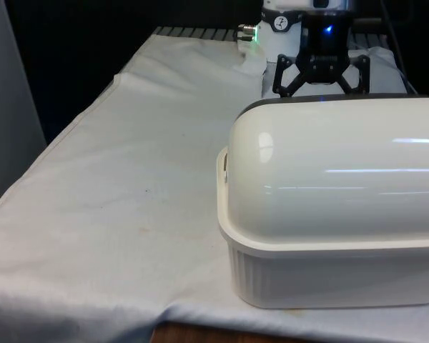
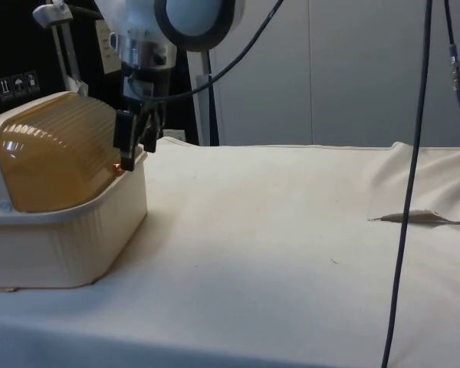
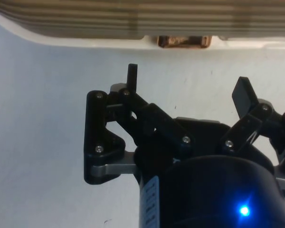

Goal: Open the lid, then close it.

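Hovering open black pincer (image 3: pixel 187 88) beside ribbed, domed amber lid (image 2: pixel 54 149)

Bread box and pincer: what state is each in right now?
Bread box lid: shut, rolled down onto the base.
Bread box base: upright on the white cloth.
Lid handle: free, nothing gripping it.
Pincer: open, holding nothing, just short of the handle.

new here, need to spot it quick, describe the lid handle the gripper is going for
Find the big bread box on the white cloth, with its ribbed domed lid. At the middle of the lid's lower edge, facing the open gripper, sits the handle: a small amber tab, the one break in the pale rim.
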You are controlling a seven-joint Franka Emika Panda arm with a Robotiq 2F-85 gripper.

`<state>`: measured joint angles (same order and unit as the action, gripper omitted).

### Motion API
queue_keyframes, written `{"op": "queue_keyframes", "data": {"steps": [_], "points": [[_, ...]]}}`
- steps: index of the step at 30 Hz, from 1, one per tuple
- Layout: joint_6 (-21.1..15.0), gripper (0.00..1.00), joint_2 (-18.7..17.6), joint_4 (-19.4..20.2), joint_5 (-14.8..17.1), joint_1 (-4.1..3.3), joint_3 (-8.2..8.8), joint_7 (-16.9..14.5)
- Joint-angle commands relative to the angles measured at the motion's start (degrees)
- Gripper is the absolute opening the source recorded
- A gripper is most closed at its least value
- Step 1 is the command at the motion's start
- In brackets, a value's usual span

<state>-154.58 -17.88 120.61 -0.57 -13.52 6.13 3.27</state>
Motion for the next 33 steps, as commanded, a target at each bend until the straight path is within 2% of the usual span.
{"op": "queue_keyframes", "data": {"steps": [1, 11, 13, 15, 17, 23, 24, 25, 26, 28, 29, 33], "points": [[-0.23, 1.00, -0.23, -0.23, -0.11, -0.06, 0.17, 0.23], [-0.29, 1.00, -0.80, -0.63, 0.06, 0.00, 0.17, -0.11], [-0.52, 1.00, -1.32, -0.80, 0.17, 0.23, 0.17, -0.57], [-0.06, 1.00, -1.09, -0.63, 0.00, 0.00, 0.40, -0.40], [-0.74, 1.00, -1.83, -0.97, 0.40, 0.46, 0.29, -1.32], [-1.43, 0.99, -2.52, -1.38, 0.92, 0.80, 0.52, -3.32], [-1.49, 0.95, -2.52, -1.38, 0.97, 0.86, 0.52, -3.50], [-0.86, 0.91, -2.46, -1.43, 0.17, 0.34, 1.15, -2.64], [-1.55, 0.91, -2.52, -1.38, 0.97, 0.86, 0.52, -3.67], [-1.60, 0.81, -2.58, -1.43, 1.03, 0.97, 0.46, -3.95], [-1.72, 0.70, -2.58, -1.43, 1.15, 1.03, 0.46, -4.18], [-1.78, 0.50, -2.58, -1.43, 1.20, 1.09, 0.40, -4.47]]}}
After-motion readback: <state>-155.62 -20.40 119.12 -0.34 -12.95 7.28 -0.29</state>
